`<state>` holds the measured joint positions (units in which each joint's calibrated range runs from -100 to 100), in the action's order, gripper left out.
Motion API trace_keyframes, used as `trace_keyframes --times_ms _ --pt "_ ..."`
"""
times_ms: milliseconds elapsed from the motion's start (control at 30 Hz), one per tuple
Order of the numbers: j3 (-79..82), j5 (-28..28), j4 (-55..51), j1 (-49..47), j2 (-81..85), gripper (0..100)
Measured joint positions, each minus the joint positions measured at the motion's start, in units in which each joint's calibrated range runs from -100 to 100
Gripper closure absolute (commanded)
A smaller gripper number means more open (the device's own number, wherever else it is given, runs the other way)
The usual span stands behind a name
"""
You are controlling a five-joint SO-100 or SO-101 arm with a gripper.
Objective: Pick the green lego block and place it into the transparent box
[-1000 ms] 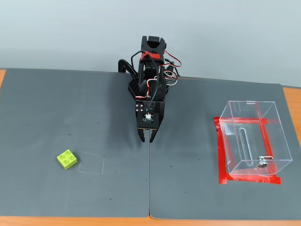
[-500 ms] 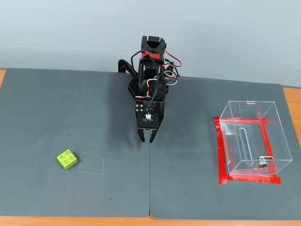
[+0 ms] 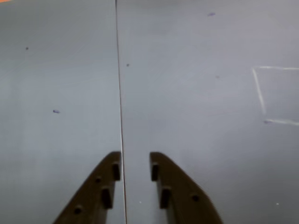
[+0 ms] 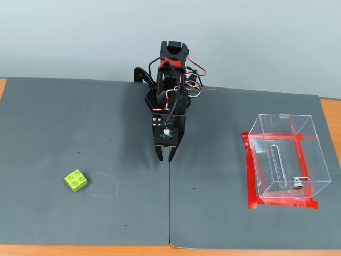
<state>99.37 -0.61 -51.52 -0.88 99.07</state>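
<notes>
At the left of the fixed view, lying flat on the dark grey mat, studs up and turned slightly askew: the green lego block, untouched and well apart from the arm. Just right of it, nearly touching its right corner, showing faintly on the mat: a thin white square outline, with nothing inside it. Appearing again at the right edge of the wrist view: the same outline, only partly in frame.

In the middle, running from the near edge toward the arm's base: a seam between two mat sheets, showing in the wrist view as a thin line passing between the fingers. Standing at the far middle of the mat: the black arm, folded over with red and white wires looping at the top, pointing its gripper downward over the seam. Hanging just above the mat, gripping nothing: the gripper, its two dark fingers parted a little in the wrist view, bare mat showing between the tips.

At the right, well apart from the block and from the arm, sitting upright on the mat: the transparent box, open at the top, holding nothing, with a vertical slot in one wall and a small metal latch at its near lower edge. Framing the box's footprint on the mat: strips of red tape. Beyond the mat, peeking out along the edges and near border: an orange tabletop.
</notes>
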Motion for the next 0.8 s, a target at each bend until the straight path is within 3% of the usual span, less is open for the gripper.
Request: trace_keyframes --times_ms 800 --pt "-6.8 0.0 -0.8 -0.4 -4.1 93"
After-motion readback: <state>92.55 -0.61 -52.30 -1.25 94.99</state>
